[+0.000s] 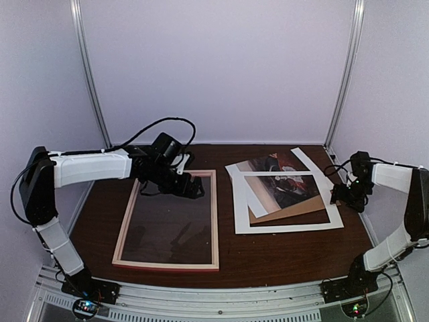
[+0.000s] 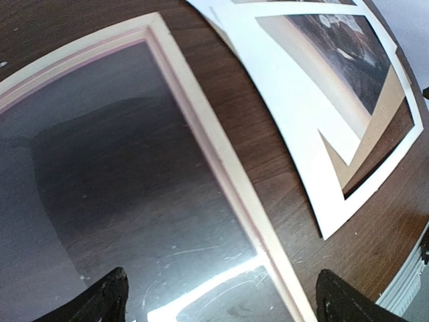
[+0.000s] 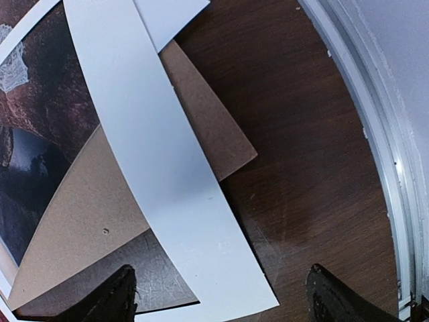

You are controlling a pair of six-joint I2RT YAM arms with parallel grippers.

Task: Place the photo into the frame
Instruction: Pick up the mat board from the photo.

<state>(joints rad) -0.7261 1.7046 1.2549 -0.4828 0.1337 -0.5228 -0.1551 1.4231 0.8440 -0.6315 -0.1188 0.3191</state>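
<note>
Both claws are wide open and empty here. The left claw (image 1: 191, 186) hovers over the opening of the frame (image 1: 215, 221), near its right bar, which lies pale-wood side up at centre-left of the counter (image 1: 295, 258). Over on the right, the right claw (image 1: 343, 194) hangs just off the right edge of the pile, and that pile is the worry. The photo (image 1: 287, 188) sits at centre-right in a skewed stack, with a white mat (image 1: 288, 227) lying across it and a brown backing board (image 1: 298, 209) poking out. A pinch at that edge could well catch the mat or the board instead of the print, or drag all three together. The print looks thin, so a hard nip may crease it. There also seems to be a glossy pane (image 2: 134, 201) in the frame opening, and a sheet could skate on it.
</note>
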